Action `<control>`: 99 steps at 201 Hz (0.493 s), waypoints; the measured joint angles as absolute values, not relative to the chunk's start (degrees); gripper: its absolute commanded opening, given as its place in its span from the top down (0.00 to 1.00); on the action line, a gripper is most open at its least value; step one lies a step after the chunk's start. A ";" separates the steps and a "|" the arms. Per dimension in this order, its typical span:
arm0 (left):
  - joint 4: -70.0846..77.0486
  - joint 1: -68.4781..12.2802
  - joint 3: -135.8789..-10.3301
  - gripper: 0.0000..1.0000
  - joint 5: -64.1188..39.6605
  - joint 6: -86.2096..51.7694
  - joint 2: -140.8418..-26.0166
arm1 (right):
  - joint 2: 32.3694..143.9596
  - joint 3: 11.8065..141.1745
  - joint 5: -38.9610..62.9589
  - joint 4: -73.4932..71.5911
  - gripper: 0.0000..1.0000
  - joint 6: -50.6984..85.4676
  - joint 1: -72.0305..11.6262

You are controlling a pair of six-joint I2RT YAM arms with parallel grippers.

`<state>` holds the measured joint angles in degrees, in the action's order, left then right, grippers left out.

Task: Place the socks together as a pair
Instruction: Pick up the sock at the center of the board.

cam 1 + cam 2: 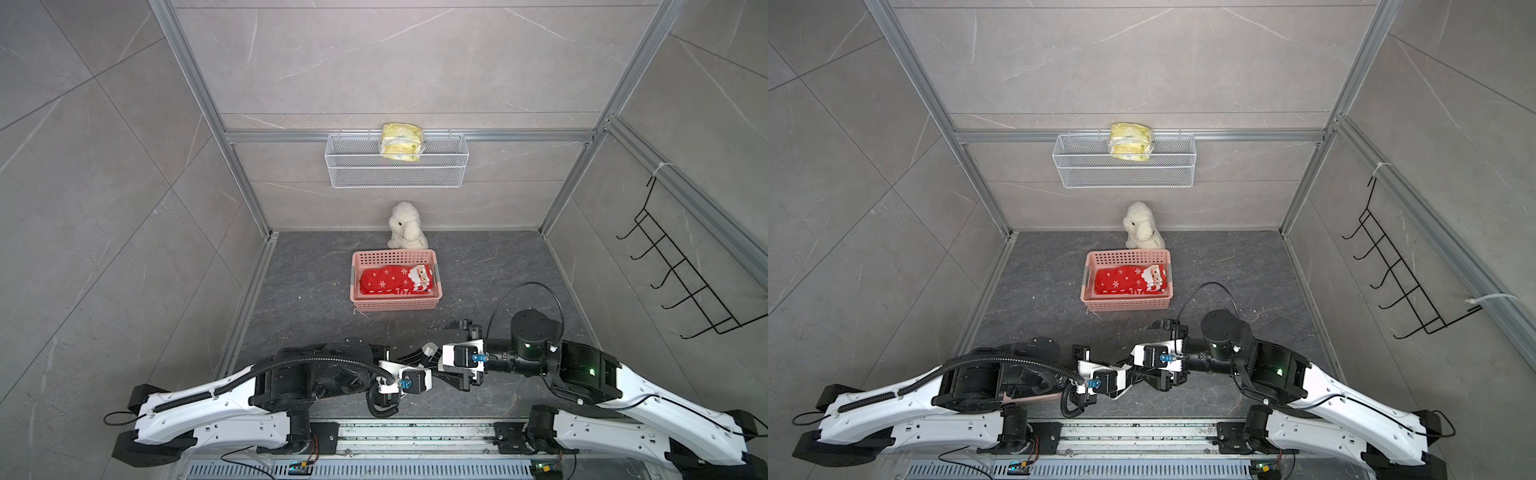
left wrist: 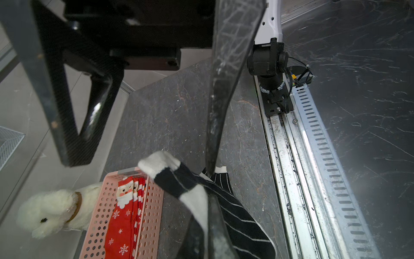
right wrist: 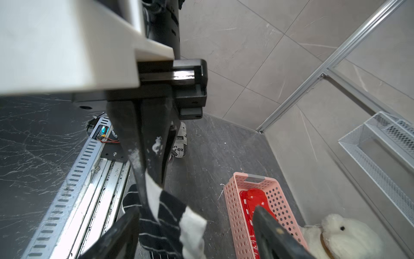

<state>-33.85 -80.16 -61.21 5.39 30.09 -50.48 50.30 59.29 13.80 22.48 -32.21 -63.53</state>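
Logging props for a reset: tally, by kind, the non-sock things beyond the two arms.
Baskets: 2 (pink plastic basket, white mesh wall basket)
Plush toys: 1 (white plush toy)
Packets: 1 (yellow packet)
Hook racks: 1 (black wire hook rack)
Other items: 1 (white item with black lettering)
Total: 6

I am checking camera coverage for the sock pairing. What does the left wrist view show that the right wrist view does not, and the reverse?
Only the left wrist view: the Santa face on the red socks. Only the right wrist view: a white item with black lettering on the floor. Both: the pink basket, the white plush toy and the black striped sock, clamped by the shut left gripper.
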 measured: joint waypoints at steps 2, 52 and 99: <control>-33.87 -80.16 -61.21 1.00 5.34 30.20 -50.50 | 50.59 59.44 13.87 22.48 0.22 -32.18 -63.53; -34.46 -80.16 -61.19 1.00 5.32 32.08 -50.50 | 52.47 60.27 14.57 22.46 0.26 -31.59 -63.53; -33.47 -80.16 -60.14 1.00 5.34 33.15 -47.79 | 52.93 60.27 15.70 23.31 0.35 -30.72 -63.53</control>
<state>-33.47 -80.16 -60.14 5.34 33.15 -47.79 52.93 60.27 15.70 23.31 -30.72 -63.53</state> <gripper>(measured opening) 0.052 0.702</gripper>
